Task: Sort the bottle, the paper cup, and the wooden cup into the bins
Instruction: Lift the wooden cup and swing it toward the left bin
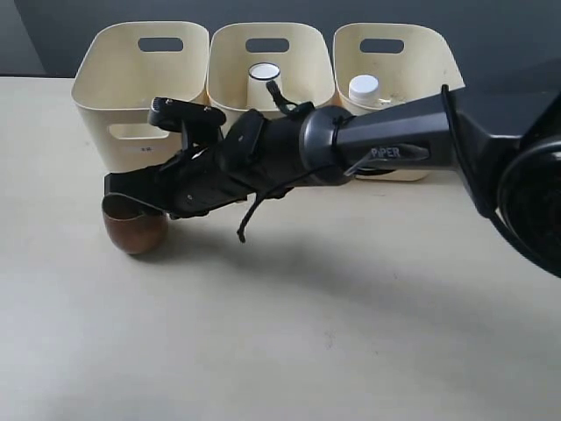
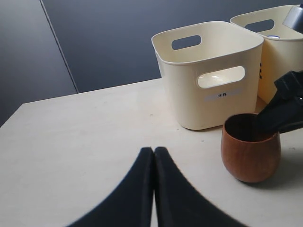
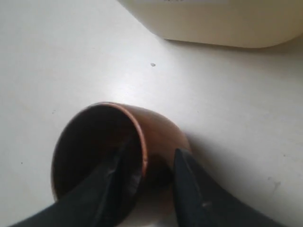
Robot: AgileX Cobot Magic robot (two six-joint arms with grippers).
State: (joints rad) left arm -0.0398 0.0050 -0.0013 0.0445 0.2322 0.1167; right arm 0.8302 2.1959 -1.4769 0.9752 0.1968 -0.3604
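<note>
The wooden cup [image 1: 136,232] [image 2: 251,158] [image 3: 156,127] stands upright on the table in front of the left bin [image 1: 96,96] [image 2: 189,104]. My right gripper [image 1: 118,197] [image 3: 154,149] reaches across to it and is open, straddling the cup's rim. One finger [image 3: 113,175] is inside the cup and the other finger [image 3: 194,189] is outside, with a small gap to the wall. The paper cup [image 1: 263,81] stands in the middle bin [image 1: 230,92]. The bottle [image 1: 363,88], white cap showing, is in the right bin [image 1: 429,70]. My left gripper [image 2: 154,149] is shut and empty, well above the table short of the cup.
The three bins stand in a row along the table's far edge, against a dark wall. The right arm [image 1: 377,149] stretches across in front of the middle and right bins. Bare tabletop [image 1: 307,333] lies nearer the front.
</note>
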